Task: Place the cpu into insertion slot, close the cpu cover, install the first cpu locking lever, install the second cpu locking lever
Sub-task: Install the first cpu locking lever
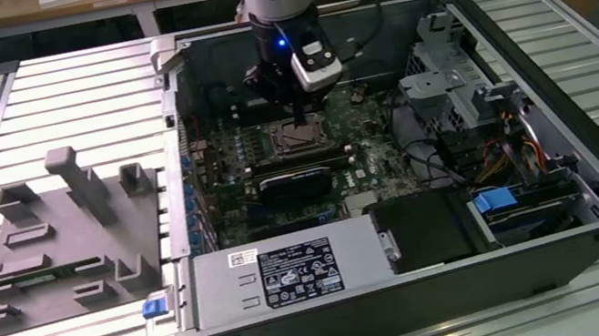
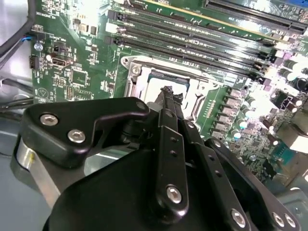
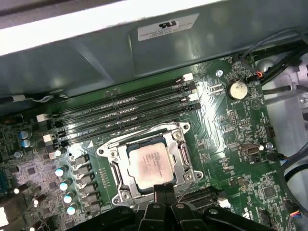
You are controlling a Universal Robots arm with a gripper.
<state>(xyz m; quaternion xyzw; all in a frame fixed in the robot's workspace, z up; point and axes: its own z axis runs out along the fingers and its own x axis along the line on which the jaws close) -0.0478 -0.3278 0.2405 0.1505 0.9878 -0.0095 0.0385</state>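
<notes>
The cpu, a pale square chip, lies flat in the insertion slot on the green motherboard. The silver cpu cover lies down around it, and the chip's face shows through its window. My gripper is shut with nothing visible between its narrow black fingertips, which sit at the edge of the socket. In the second wrist view the gripper points down at the socket over the cpu. In the exterior view the gripper hangs just above the socket inside the open computer case.
Long black memory slots run beside the socket. A black fan card sits close in front of it, then the power supply. A drive cage and cables fill the exterior view's right. A grey fixture block lies outside the case.
</notes>
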